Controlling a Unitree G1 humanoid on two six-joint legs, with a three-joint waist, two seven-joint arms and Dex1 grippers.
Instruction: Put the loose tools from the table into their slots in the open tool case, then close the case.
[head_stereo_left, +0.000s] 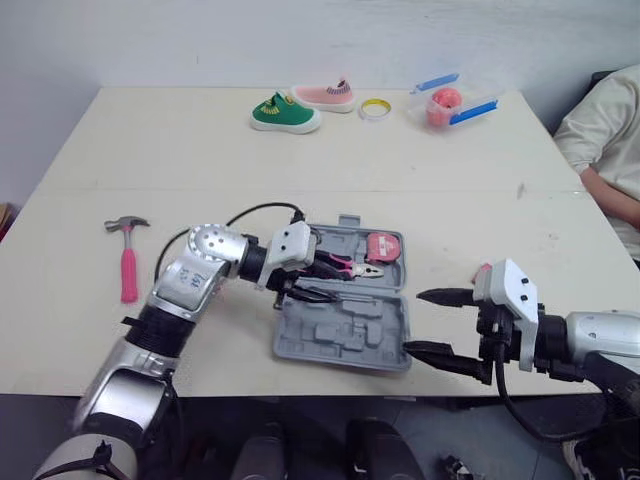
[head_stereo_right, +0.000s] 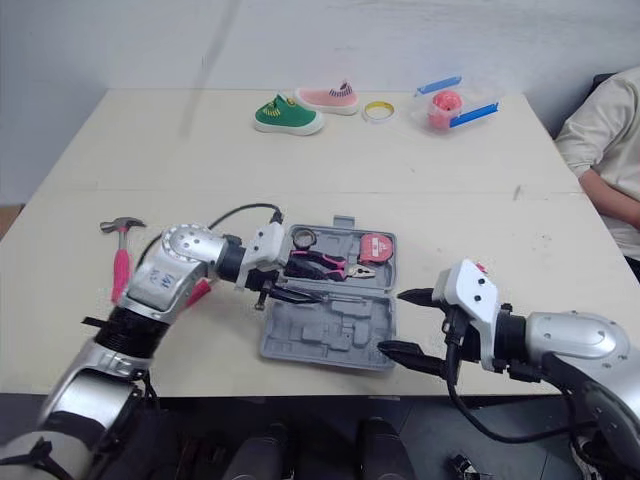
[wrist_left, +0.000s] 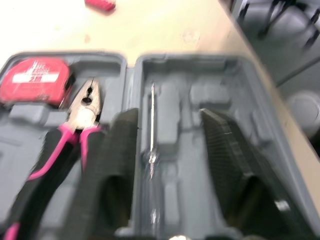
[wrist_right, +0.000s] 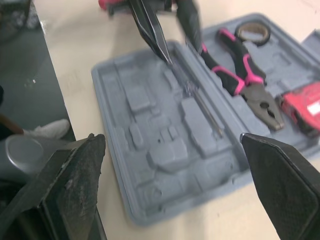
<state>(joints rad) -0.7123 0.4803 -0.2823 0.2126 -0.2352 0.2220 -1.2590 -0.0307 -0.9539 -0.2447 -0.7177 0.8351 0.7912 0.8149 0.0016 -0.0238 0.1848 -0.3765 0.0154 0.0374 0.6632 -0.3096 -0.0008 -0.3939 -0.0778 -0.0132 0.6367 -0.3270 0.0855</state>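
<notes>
The grey tool case (head_stereo_left: 345, 335) lies open at the middle front of the table. Its far half holds pink-handled pliers (head_stereo_left: 345, 265), a red tape measure (head_stereo_left: 382, 247) and a black tape roll (head_stereo_right: 304, 237). A clear-handled screwdriver (wrist_left: 151, 145) lies in the near half, by the hinge. My left gripper (head_stereo_left: 325, 281) hovers over it, closing, one finger on each side. My right gripper (head_stereo_left: 415, 321) stands open just right of the case, near the table's front edge. A pink-handled hammer (head_stereo_left: 128, 262) lies loose on the table at the left.
A small red piece (head_stereo_left: 483, 270) lies by my right gripper. At the back stand a green shoe (head_stereo_left: 285, 113), a pink shoe (head_stereo_left: 325, 96), a yellow ring (head_stereo_left: 375, 108) and a container with a pink ball (head_stereo_left: 445, 103). A person (head_stereo_left: 605, 130) sits at the right.
</notes>
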